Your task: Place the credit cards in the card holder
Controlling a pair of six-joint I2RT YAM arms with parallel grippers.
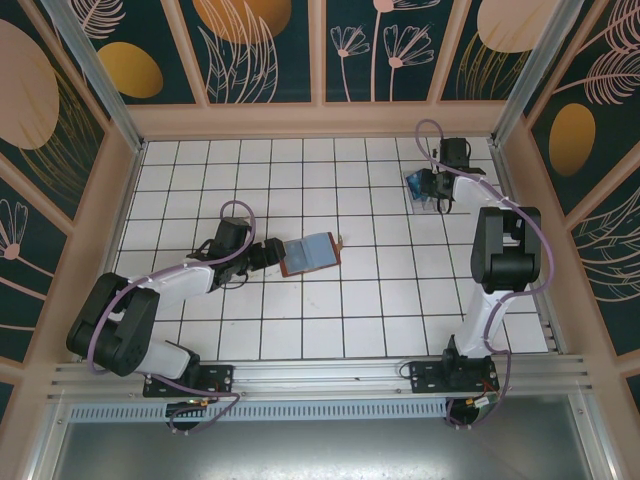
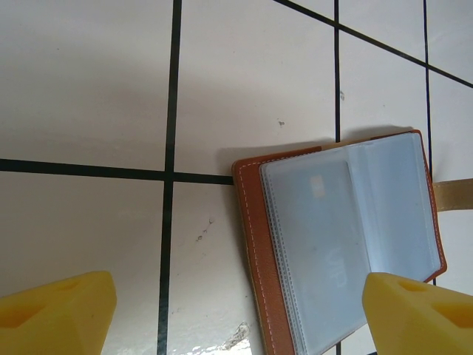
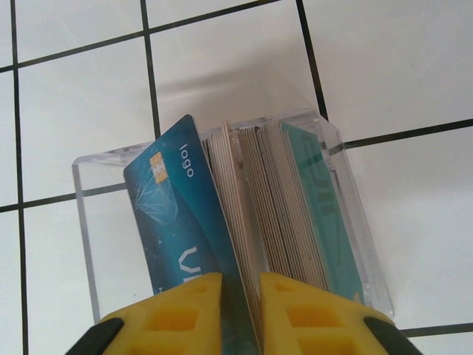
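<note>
Seen from above, one card holder (image 1: 310,252) lies open on the tiles just beyond the left gripper (image 1: 268,254), its long axis running left to right. At the left wrist the jaws stand wide apart, with the holder nearer the right finger. At the right wrist, the right gripper (image 3: 240,318) is closing around one blue card (image 3: 174,214). The card stands on edge and leans left beside the tightly packed credit cards (image 3: 266,207), in one clear box (image 3: 85,222).

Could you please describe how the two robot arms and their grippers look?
The left arm and right arm have white links with bulky black joints and black bases. A thin purple cable loops along each. The gripper fingers are yellow blocks with moulded recesses.
</note>
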